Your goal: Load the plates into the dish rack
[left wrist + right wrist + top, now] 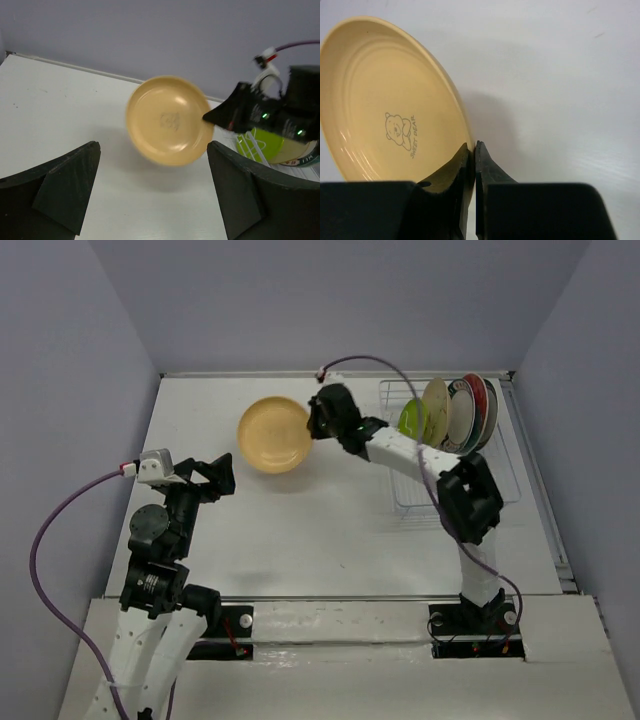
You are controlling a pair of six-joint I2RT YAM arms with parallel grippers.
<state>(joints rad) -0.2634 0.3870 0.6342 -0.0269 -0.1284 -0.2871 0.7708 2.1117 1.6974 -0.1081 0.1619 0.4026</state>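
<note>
My right gripper [318, 420] is shut on the right rim of the tan-orange plate [274, 434], holding it tilted above the table left of the dish rack [505, 472]. In the right wrist view the gripper [472, 150] pinches the plate [385, 100], which bears a small bear drawing. The plate also shows in the left wrist view [167, 120]. Several plates stand on edge in the rack: lime green [412, 420], beige [435, 407], white with teal rim [462, 416] and red [484, 400]. My left gripper [222, 476] is open and empty at the left, facing the held plate.
The rack sits at the back right against the right wall. Grey walls enclose the white table [300, 530] on three sides. A purple cable [370, 362] arcs over the right arm.
</note>
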